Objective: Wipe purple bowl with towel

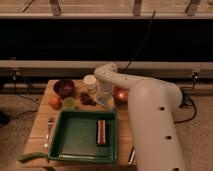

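The purple bowl [64, 87] stands at the back left of the wooden table [40, 125], dark inside. My gripper [105, 94] hangs from the white arm [150, 110] at the middle back of the table, to the right of the bowl and well apart from it. A small pale grey-blue patch, probably the towel [102, 103], lies right under the gripper. I cannot make out whether the gripper holds it.
A white cup [90, 81] stands between the bowl and the gripper. An orange fruit [55, 102], a green item [69, 102] and dark red fruit [87, 98] lie in front of the bowl. The orange bowl [120, 94] is right of the gripper. A green tray [80, 137] holds a sponge [101, 132]; a fork [49, 131] lies to its left.
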`<control>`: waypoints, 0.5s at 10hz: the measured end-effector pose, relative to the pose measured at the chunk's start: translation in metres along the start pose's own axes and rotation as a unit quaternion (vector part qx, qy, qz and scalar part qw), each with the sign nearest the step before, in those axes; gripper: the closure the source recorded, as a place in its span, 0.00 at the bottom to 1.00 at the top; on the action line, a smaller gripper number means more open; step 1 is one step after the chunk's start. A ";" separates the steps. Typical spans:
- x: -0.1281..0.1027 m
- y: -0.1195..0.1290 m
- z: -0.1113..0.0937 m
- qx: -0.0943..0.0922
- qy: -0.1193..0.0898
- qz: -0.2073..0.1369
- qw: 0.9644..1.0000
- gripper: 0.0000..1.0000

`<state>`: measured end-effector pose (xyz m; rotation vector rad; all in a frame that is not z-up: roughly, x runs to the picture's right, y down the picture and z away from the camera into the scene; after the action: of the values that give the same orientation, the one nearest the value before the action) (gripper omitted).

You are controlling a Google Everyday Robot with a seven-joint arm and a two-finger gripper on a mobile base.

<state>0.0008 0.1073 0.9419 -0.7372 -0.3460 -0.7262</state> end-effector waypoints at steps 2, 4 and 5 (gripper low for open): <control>0.000 0.001 0.001 -0.003 0.001 -0.001 1.000 0.60; 0.002 0.002 0.000 -0.005 0.003 -0.001 1.000 0.79; 0.003 0.006 0.000 -0.010 0.003 -0.001 1.000 0.88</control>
<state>0.0070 0.1088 0.9405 -0.7534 -0.3342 -0.7344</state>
